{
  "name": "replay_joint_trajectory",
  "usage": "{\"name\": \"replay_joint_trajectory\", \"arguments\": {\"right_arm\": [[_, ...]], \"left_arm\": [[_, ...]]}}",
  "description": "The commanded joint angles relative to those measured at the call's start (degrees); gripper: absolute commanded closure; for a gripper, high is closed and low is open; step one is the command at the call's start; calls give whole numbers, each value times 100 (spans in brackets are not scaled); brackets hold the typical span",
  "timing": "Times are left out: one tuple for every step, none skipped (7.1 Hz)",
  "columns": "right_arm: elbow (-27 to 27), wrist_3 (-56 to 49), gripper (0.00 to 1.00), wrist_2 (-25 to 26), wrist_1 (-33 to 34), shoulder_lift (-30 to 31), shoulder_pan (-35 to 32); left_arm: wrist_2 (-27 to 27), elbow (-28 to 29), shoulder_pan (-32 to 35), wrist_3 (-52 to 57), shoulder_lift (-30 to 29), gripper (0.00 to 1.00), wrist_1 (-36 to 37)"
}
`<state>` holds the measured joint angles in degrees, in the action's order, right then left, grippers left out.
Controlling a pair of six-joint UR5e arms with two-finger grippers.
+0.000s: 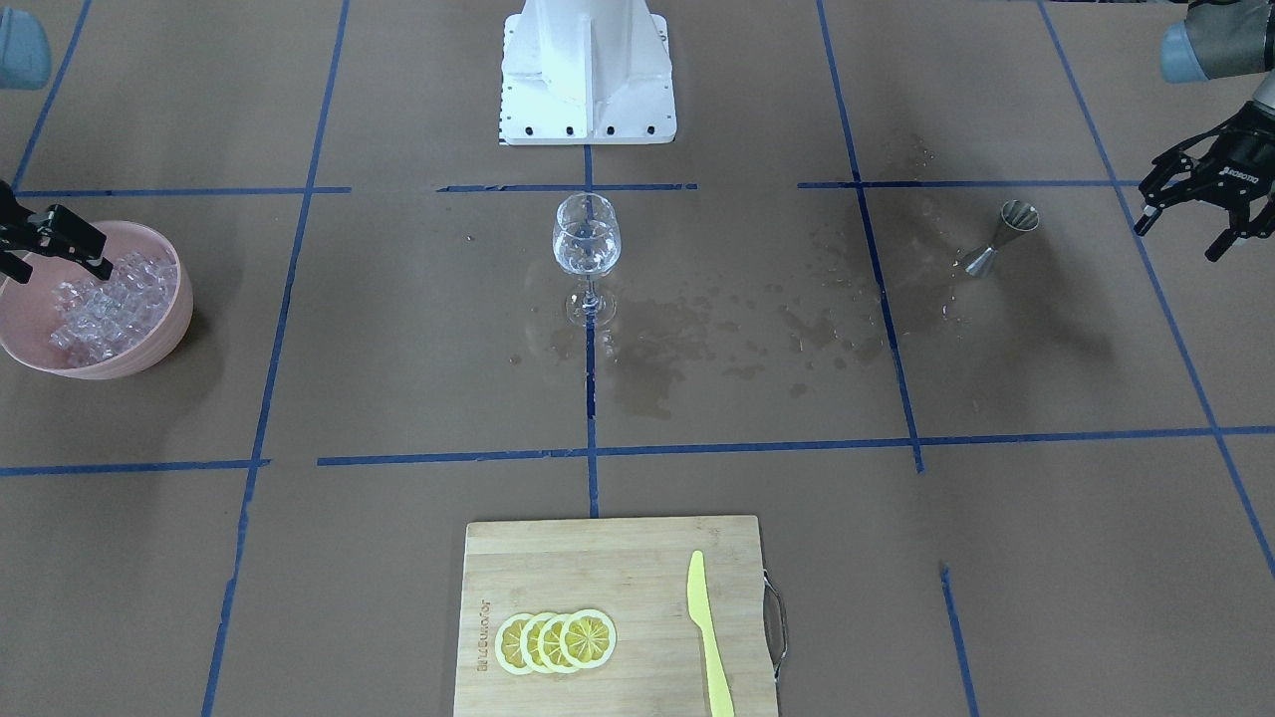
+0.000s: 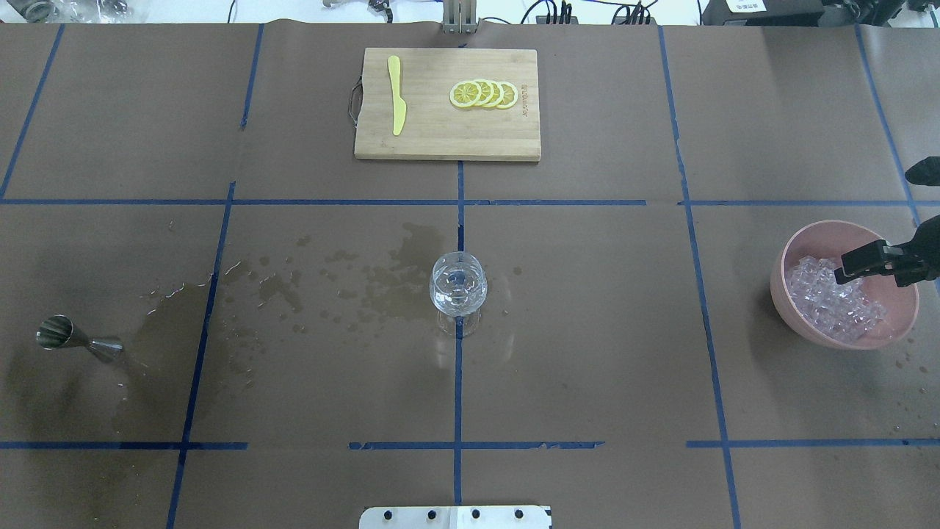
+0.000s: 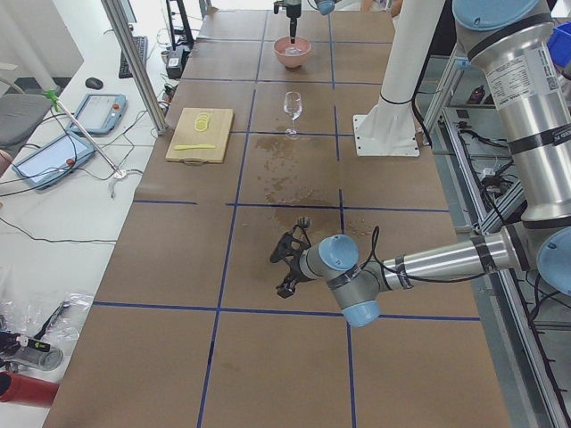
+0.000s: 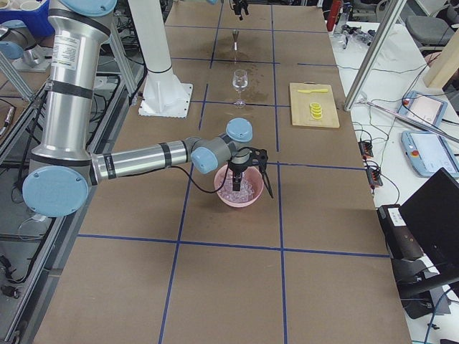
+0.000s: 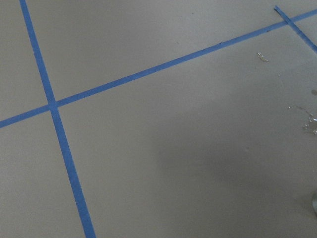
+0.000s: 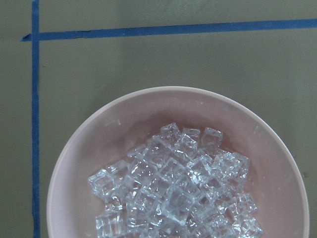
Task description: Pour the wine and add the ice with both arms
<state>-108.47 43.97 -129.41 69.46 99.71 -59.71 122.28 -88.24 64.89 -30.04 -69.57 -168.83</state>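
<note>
A clear wine glass [image 1: 586,239] stands upright at the table's middle [image 2: 457,283]; any clear liquid in it is barely visible. A pink bowl [image 1: 171,299] holds a heap of ice cubes [image 1: 100,304], which show in the right wrist view [image 6: 173,188]. My right gripper [image 4: 252,185] is open and empty, just above the ice at the bowl's [image 2: 782,272] outer side. A steel jigger [image 1: 1001,237] stands upright near my left gripper [image 1: 1190,209]. That gripper is open and empty, raised beside the jigger, apart from it.
A wooden cutting board [image 1: 598,558] with lemon slices [image 1: 556,640] and a yellow knife [image 1: 707,637] lies across the table from the robot. Dark wet stains [image 1: 697,339] spread between glass and jigger. The white pedestal [image 1: 588,70] stands behind the glass.
</note>
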Motion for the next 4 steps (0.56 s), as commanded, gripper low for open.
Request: {"name": "replay_joint_trajectory", "arguments": {"right_arm": [[159, 435, 2, 65, 6, -170, 187], [342, 567, 6, 65, 6, -206, 213], [378, 603, 13, 56, 6, -232, 214], [387, 647, 19, 47, 6, -241, 214]], "left_arm": [[50, 8, 41, -37, -83, 1, 43], [50, 9, 41, -37, -83, 1, 43], [50, 0, 50, -37, -83, 1, 43], [50, -9, 50, -37, -74, 1, 43]]}}
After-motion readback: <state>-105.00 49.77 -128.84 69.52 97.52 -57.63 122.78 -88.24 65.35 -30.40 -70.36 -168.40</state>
